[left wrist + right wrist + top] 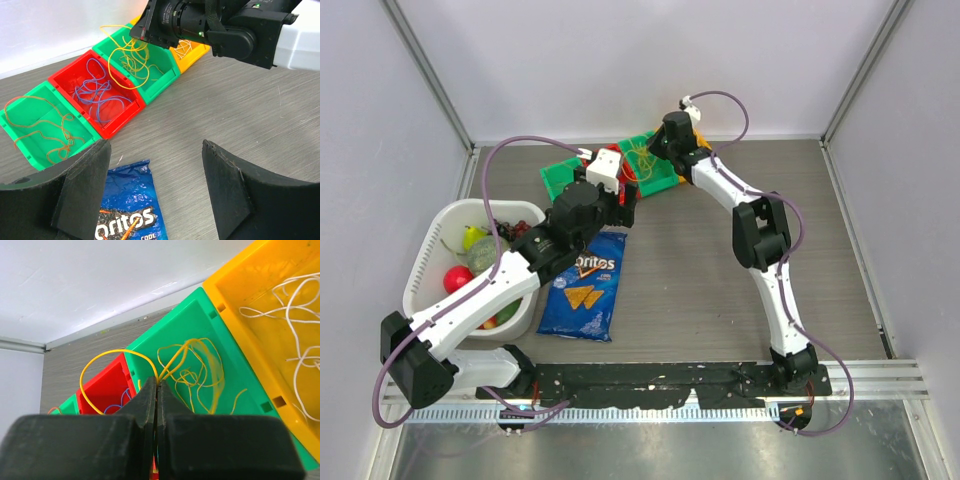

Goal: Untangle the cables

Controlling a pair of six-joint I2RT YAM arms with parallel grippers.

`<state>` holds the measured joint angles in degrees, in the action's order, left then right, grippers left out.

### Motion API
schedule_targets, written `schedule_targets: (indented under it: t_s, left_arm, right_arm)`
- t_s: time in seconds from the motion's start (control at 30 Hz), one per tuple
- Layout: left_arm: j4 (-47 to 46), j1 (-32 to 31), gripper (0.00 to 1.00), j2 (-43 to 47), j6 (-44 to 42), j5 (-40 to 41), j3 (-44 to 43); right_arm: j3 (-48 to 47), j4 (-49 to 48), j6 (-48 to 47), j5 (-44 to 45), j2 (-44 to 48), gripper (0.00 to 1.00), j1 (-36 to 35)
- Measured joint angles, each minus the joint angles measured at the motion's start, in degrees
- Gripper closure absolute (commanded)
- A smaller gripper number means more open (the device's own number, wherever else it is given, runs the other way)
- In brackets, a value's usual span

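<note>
1. Along the far edge of the bench (740, 250), close to the back wall, four open bins stand in a slanted row with their walls touching: a green bin (20, 107), a red bin (122, 117), a second green bin (162, 75) and a yellow bin (196, 51).
2. Orange cables (37, 132) lie in the first green bin; blue cables (97, 95) lie in the red bin; white cables (184, 47) lie in the yellow bin.
3. The right claw (157, 385) is closed tight above the second green bin, pinching the yellow cables (131, 60); their loops hang from the pinch into that bin, and one loop arcs out over the wall beside the red bin.
4. The left claw (155, 147) is spread wide and holds nothing; it hovers over a blue chip bag (127, 210) that reads "Doritos"; bare bench lies between its fingers and the bins.
5. A white basket (430, 240) of small coloured items sits at the left edge, just beside the bag; bare bench runs from the bag's right side to the right arm.
</note>
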<state>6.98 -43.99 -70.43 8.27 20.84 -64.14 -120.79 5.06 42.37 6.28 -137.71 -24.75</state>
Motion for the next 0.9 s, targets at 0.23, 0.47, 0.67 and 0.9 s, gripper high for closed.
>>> schedule_targets:
  t_s: [0.23,0.47,0.67,0.9]
  left_arm:
    - [-0.3,0.1,0.23,0.1,0.0,0.0,0.2]
    - [-0.3,0.2,0.23,0.1,0.0,0.0,0.2]
    - [-0.3,0.2,0.23,0.1,0.0,0.0,0.2]
    - [-0.3,0.5,0.23,0.1,0.3,-0.4,0.2]
  right_arm:
    - [-1.5,-2.0,0.9,-2.0,-3.5,0.99,0.6]
    - [-3.5,-0.9,-0.6,-2.3,-6.3,0.94,1.1]
    - [-8.5,3.3,-5.0,-2.4,-8.6,0.61,1.2]
    - [-9.6,7.5,-10.1,-2.9,-8.5,0.43,0.8]
